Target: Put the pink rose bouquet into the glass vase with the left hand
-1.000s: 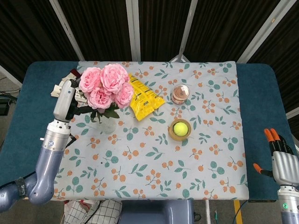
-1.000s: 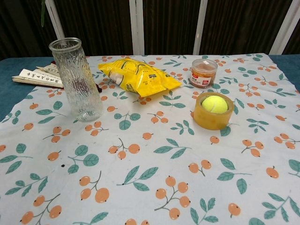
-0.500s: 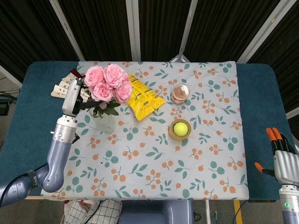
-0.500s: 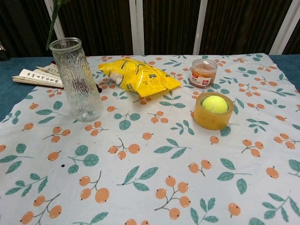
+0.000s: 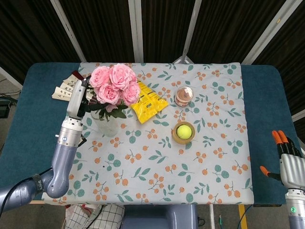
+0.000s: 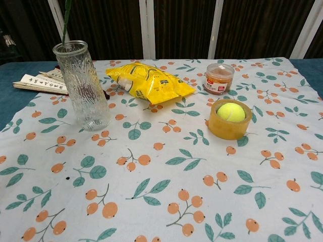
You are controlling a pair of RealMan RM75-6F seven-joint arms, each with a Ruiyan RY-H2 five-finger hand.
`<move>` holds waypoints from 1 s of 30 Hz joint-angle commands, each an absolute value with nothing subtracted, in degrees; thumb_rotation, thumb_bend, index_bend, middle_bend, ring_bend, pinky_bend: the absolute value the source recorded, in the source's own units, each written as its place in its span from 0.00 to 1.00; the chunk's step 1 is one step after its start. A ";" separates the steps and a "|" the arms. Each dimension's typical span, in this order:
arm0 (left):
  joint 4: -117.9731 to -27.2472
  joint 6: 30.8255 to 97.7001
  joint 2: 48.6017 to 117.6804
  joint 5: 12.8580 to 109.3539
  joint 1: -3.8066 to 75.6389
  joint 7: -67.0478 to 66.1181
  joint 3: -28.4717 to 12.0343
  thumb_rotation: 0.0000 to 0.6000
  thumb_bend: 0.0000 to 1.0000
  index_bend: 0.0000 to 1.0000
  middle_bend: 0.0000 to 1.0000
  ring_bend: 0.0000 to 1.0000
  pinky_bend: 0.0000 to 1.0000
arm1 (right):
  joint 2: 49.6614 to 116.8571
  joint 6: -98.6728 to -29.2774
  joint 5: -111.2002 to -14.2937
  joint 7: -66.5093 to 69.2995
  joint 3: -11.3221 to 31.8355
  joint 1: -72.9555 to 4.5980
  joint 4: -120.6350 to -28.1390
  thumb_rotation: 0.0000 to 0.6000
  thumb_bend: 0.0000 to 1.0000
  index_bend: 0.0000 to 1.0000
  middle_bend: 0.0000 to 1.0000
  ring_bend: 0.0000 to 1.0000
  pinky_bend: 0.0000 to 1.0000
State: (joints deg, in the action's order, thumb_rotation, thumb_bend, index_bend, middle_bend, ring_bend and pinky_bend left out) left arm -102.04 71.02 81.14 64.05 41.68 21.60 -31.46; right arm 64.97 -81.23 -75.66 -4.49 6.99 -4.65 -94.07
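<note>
My left hand [image 5: 82, 98] holds the pink rose bouquet [image 5: 116, 85] by its stems, above the glass vase [image 5: 107, 125]. In the chest view the ribbed glass vase [image 6: 84, 85] stands upright at the left of the cloth, and a green stem [image 6: 66, 22] hangs just above its rim, reaching down toward the mouth. The blooms cover the vase's mouth in the head view. My right hand [image 5: 288, 163] hangs at the table's right front edge with its fingers spread and nothing in it.
A yellow snack bag [image 6: 149, 80] lies right of the vase. A small jar [image 6: 219, 78] and a tennis ball [image 6: 231, 112] set in a tape roll [image 6: 229, 126] stand further right. A folded fan [image 6: 40, 83] lies behind the vase at the left.
The left hand has carried the bouquet right and down, bringing it over the vase; the stem now shows above the vase rim in the chest view. The right hand has stayed put.
</note>
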 commanded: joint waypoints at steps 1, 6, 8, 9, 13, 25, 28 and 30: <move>-102.64 71.56 81.06 63.40 41.82 21.13 -32.27 1.00 0.45 0.46 0.48 0.41 0.54 | 64.94 -81.31 -75.71 -4.33 7.01 -4.62 -94.10 1.00 0.16 0.08 0.00 0.01 0.20; -102.59 71.61 81.03 62.67 42.06 20.25 -32.59 1.00 0.45 0.46 0.48 0.41 0.54 | 64.93 -81.21 -75.66 -4.31 6.99 -4.64 -94.05 1.00 0.16 0.08 0.00 0.01 0.20; -102.27 71.28 81.13 62.51 42.06 20.17 -32.21 1.00 0.45 0.46 0.48 0.41 0.54 | 64.91 -81.18 -75.72 -4.26 6.96 -4.65 -94.09 1.00 0.16 0.08 0.00 0.01 0.20; -101.99 71.12 81.21 62.51 42.05 20.08 -31.94 1.00 0.44 0.46 0.48 0.41 0.54 | 64.90 -81.20 -75.72 -4.19 6.98 -4.65 -94.09 1.00 0.16 0.08 0.00 0.01 0.20; -100.93 70.11 81.94 62.45 42.03 21.40 -31.02 1.00 0.44 0.46 0.47 0.40 0.54 | 64.94 -81.17 -75.64 -4.18 7.00 -4.65 -94.01 1.00 0.16 0.08 0.00 0.01 0.20; -98.09 69.55 83.95 67.19 41.09 27.08 -27.83 1.00 0.44 0.46 0.46 0.39 0.54 | 64.97 -81.08 -76.40 -3.67 6.74 -4.77 -93.77 1.00 0.16 0.08 0.00 0.01 0.19; -97.24 70.26 84.41 69.04 39.87 29.83 -26.42 1.00 0.44 0.46 0.46 0.39 0.54 | 64.92 -81.38 -76.61 -3.47 6.72 -4.64 -93.82 1.00 0.15 0.08 0.00 0.01 0.19; -96.32 70.52 84.47 69.84 39.17 31.50 -25.80 1.00 0.44 0.46 0.46 0.39 0.54 | 64.88 -81.44 -76.54 -3.27 6.77 -4.59 -93.86 1.00 0.16 0.08 0.00 0.01 0.19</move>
State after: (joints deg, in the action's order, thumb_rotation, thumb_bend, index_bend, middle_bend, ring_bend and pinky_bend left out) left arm -97.17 70.11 84.23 68.96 39.97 30.19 -26.61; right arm 64.88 -81.43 -76.55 -3.26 6.76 -4.60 -93.86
